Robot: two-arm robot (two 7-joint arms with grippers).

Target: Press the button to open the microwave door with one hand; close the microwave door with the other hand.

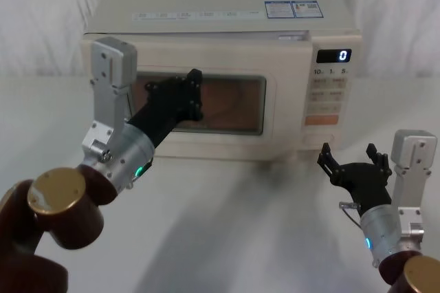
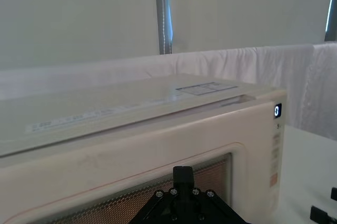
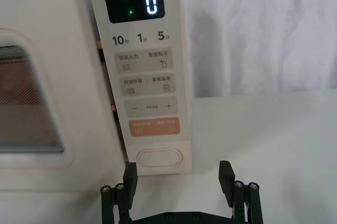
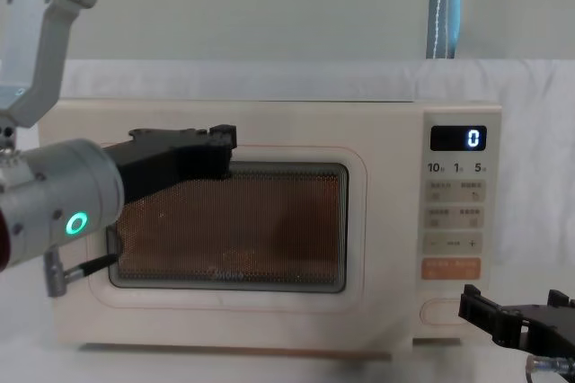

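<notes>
Cream control panel display reads "0"; keys "10", "1", "5"

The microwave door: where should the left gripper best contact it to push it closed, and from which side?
The microwave door is flat, with no handle, so probably press rather than grip: from the front, on its panel near the edge beside the control panel, farthest from the hinge. The left gripper is already at its window.
</notes>
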